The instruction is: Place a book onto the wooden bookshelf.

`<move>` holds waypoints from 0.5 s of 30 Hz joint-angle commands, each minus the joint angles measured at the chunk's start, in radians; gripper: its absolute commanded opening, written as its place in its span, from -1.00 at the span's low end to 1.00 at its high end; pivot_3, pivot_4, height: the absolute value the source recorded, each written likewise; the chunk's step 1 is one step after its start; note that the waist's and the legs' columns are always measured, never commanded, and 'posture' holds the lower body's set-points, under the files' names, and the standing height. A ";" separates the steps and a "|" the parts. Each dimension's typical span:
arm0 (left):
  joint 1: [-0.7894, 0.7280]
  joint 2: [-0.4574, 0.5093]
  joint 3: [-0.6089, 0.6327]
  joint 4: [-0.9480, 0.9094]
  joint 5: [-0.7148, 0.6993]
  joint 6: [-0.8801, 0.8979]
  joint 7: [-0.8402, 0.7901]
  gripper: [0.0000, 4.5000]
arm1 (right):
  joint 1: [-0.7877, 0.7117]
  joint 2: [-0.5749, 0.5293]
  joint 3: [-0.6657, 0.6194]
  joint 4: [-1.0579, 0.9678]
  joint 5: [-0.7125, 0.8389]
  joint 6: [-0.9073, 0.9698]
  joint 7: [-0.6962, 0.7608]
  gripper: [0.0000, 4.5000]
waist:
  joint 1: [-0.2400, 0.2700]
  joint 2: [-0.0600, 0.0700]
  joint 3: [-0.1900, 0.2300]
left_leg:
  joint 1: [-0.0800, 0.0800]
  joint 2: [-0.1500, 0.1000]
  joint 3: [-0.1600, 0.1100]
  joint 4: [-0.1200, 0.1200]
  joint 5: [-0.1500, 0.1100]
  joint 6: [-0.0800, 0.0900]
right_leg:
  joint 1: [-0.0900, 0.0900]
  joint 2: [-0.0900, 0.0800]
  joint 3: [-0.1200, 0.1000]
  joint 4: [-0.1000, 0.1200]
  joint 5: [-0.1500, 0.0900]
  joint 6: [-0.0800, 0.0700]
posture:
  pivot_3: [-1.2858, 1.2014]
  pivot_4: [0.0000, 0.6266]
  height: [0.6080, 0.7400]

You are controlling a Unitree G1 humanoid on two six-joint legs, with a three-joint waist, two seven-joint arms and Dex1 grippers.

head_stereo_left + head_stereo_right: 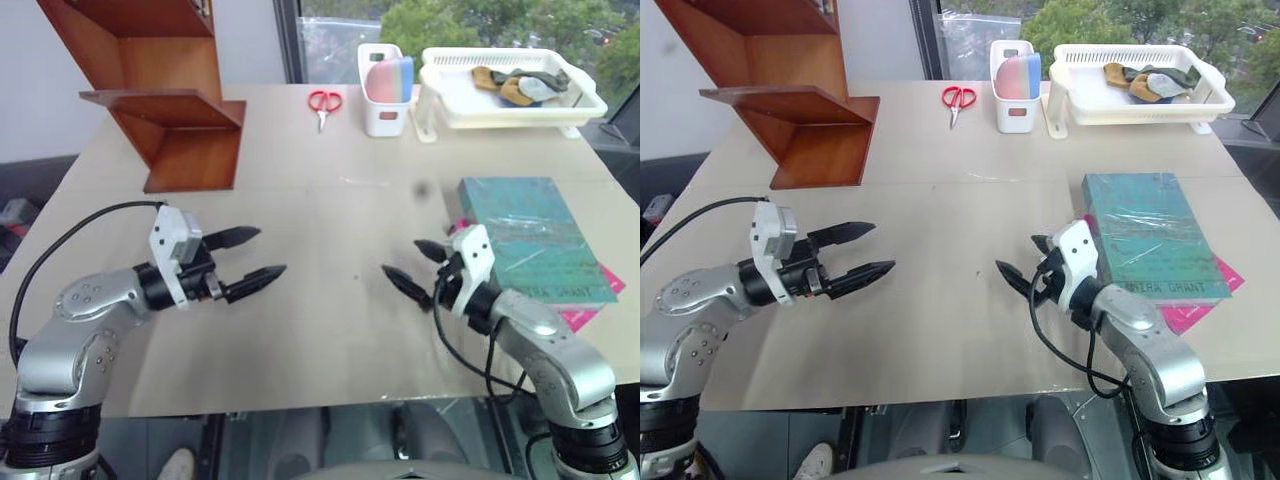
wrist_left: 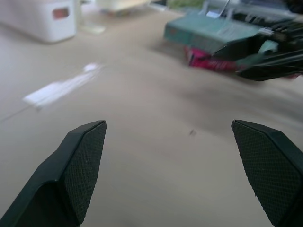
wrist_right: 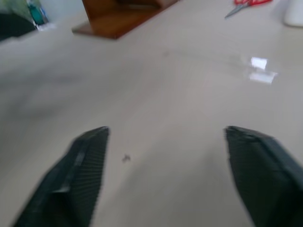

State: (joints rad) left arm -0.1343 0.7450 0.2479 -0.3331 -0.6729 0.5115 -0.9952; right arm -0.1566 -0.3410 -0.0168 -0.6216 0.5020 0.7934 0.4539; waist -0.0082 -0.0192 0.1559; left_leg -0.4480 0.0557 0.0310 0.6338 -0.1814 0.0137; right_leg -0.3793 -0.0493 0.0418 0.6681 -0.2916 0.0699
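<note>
your left end effector (image 1: 250, 255) hovers over the desk (image 1: 320, 200) with its fingers spread wide and nothing between them. your right end effector (image 1: 418, 265) faces it from near by, fingers also apart and empty. just beside the right one, the book (image 1: 530, 235) lies flat on the desk's right side, resting on a pink book (image 1: 585, 315). far left, well apart from both, stands the bookshelf (image 1: 165, 90). scissors (image 1: 323, 102), a white bin (image 1: 383, 95) and a tray (image 1: 505, 100) line the far edge.
</note>
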 commanded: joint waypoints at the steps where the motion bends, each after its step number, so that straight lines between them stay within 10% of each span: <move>1: -0.086 -0.039 -0.075 -0.056 -0.030 -0.003 -0.005 1.00 | -0.064 -0.131 -0.239 -0.057 0.174 0.085 0.047 0.01 | 0.005 0.000 0.000 | 0.000 -0.001 -0.001 0.001 0.000 0.000 | 0.001 0.000 0.000 0.000 0.000 0.000 | 0.03 -0.52 1.00; 6: -0.172 -0.111 -0.175 -0.067 -0.057 -0.007 -0.046 1.00 | -0.124 -0.482 -0.433 0.217 0.041 0.026 0.097 -0.97 | 0.009 0.001 0.001 | 0.000 -0.003 0.000 0.001 0.000 0.000 | 0.001 0.001 0.000 -0.002 0.000 0.000 | 0.03 -0.52 1.00; 15: -0.297 -0.156 -0.295 0.014 -0.029 -0.048 -0.184 1.00 | -0.369 -0.741 -0.132 1.175 -0.410 -0.570 0.226 -0.97 | -0.017 0.002 0.001 | 0.001 -0.002 0.005 0.000 0.000 0.001 | 0.000 0.003 0.005 -0.005 0.000 0.001 | 0.03 -0.52 1.00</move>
State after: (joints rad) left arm -0.4228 0.5872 -0.0508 -0.3233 -0.7058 0.4841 -1.1613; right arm -0.4877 -1.0635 -0.1885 0.4396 0.1577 0.3407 0.6494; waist -0.0255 -0.0168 0.1573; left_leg -0.4471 0.0534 0.0364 0.6334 -0.1818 0.0149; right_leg -0.3791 -0.0466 0.0476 0.6636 -0.2913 0.0705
